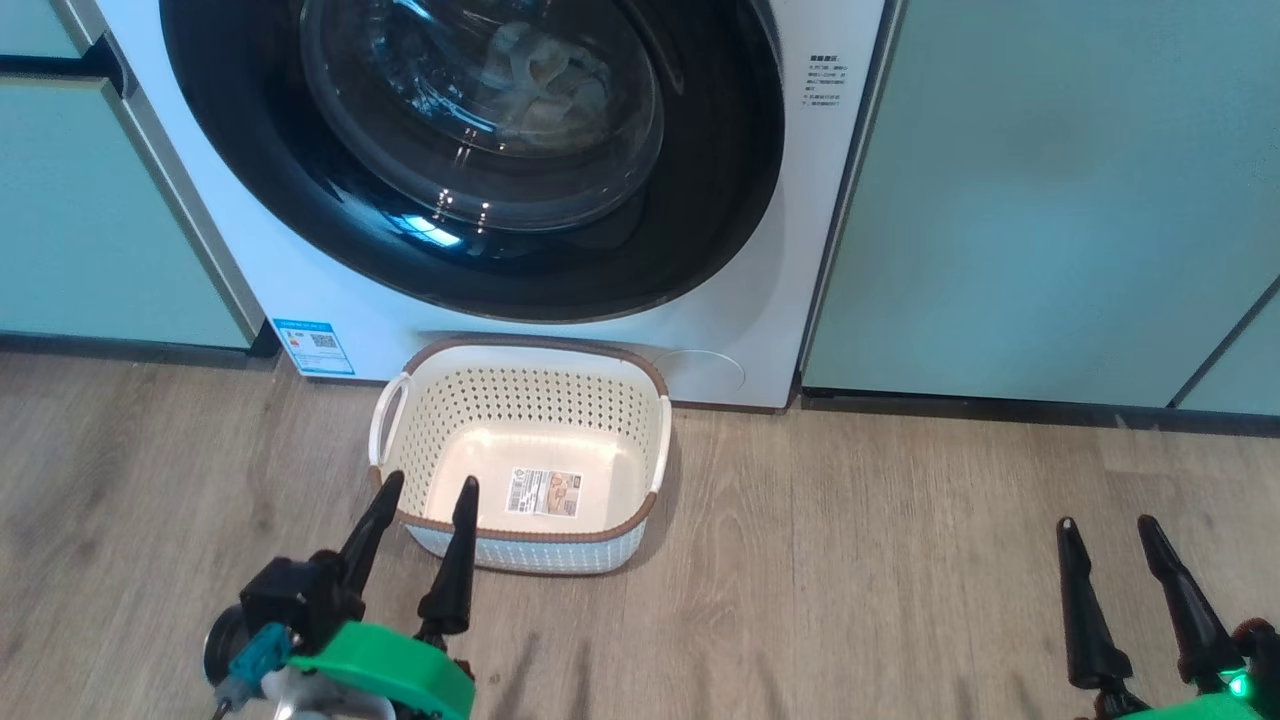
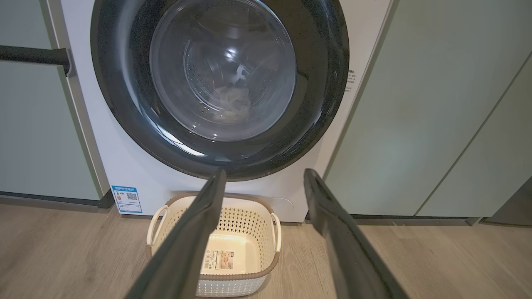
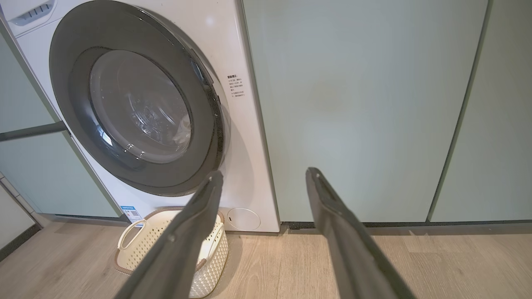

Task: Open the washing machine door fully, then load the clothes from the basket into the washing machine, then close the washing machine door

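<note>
Below, perforated cream basket (image 1: 540, 405) before glossy round black door (image 1: 230, 150); left gripper (image 1: 430, 482), right gripper (image 1: 1106, 522) both splayed.

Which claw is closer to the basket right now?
Left claw: in the head view it reaches the basket at its near-left rim; the right claw hangs well off to the right over the wood floor.

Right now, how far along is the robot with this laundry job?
It looks finished. The basket is empty apart from its label, the pale clothes lie behind the glass of the washing machine door, which appears shut. The left gripper and right gripper are open, holding nothing. Nothing visible remains to do.
</note>
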Tool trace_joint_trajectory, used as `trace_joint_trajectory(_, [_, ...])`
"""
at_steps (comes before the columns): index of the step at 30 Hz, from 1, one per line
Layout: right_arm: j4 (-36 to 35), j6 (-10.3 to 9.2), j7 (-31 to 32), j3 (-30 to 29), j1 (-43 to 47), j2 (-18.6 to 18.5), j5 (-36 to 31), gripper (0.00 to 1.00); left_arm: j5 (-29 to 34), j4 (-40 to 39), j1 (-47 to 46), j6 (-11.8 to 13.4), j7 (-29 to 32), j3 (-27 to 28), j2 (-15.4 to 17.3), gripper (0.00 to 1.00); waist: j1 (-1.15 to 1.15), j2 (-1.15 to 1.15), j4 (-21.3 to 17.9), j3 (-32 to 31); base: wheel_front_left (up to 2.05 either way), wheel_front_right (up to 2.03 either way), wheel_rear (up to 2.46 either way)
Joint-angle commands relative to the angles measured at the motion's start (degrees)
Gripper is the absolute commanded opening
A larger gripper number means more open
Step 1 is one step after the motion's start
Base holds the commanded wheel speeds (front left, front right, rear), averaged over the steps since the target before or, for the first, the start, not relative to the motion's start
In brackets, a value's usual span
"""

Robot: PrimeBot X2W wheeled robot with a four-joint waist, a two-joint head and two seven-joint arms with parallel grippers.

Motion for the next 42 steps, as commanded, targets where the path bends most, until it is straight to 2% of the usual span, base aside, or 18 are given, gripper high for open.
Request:
trace_joint_trajectory(1, [-1.9, 0.24, -0.2, 0.8, -1.7, -0.5, 0.4, 1.00, -0.4, -2.0, -1.3, 0.4, 0.2, 1.8, 0.8, 1.00, 0.00, 0.00, 0.0, 0.0, 0.00, 0.00, 0.00])
trace_joint_trajectory(18, [-1.8, 0.24, -1.4, 1.7, -2.6, -0.5, 1.0, 1.00, 0.2, -2.2, -1.5, 1.4, 0.3, 1.3, 1.9, 1.00, 0.00, 0.00, -0.1, 0.4, 0.00, 0.00, 0.00])
trace_joint_trajectory(19, [0.3, 0.00, -0.6, 0.4, -0.1, 0.0, 0.8, 0.00, -0.2, -0.1, 0.0, 1.2, 0.4, -0.4, 1.0, 0.00, 0.00, 0.00, -0.1, 0.4, 0.00, 0.00, 0.00])
trace_joint_trajectory(42, [4.1, 0.04, 1.5, 0.6, -2.6, -0.9, 14.8, 0.00, -13.2, 3.5, -1.8, 0.0, 3.1, 1.2, 0.4, 0.00, 0.00, 0.00, 0.4, 0.2, 0.00, 0.00, 0.00])
